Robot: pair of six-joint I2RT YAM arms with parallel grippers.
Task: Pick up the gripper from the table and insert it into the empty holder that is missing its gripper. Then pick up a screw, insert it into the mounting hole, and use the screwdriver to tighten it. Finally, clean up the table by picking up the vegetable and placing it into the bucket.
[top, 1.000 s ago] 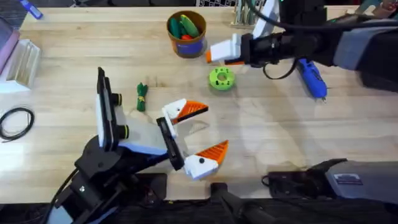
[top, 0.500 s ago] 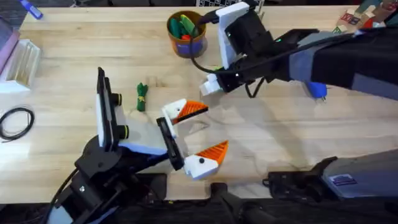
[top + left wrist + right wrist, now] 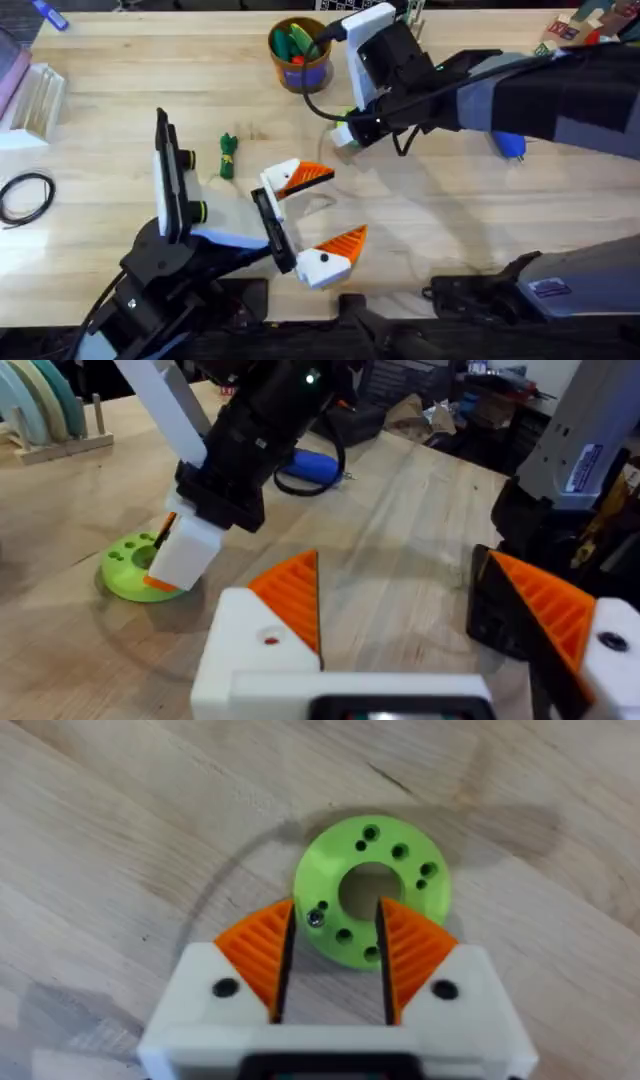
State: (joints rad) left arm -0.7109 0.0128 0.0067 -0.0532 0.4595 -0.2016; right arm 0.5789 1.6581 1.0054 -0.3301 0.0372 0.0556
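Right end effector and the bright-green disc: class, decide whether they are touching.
Cannot tell. The right wrist view shows the right end effector straddling the green disc near its rim; the left wrist view shows a fingertip at the disc, but neither shows contact or a gap plainly.

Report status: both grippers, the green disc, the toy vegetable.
Right gripper open over round bright-green disc. Left gripper open, empty, low on table. Small dark-green toy vegetable on wood, not in bucket. Nothing blocking.

Light wooden table (image 3: 420,550) seen past the left hand (image 3: 400,615), its two orange ribbed pads (image 3: 295,595) spread apart. At ten o'clock, the right hand (image 3: 180,550) lowered onto a bright-green disc (image 3: 125,565), white finger touching it. Blue screwdriver (image 3: 310,463) lying beyond, near twelve o'clock.
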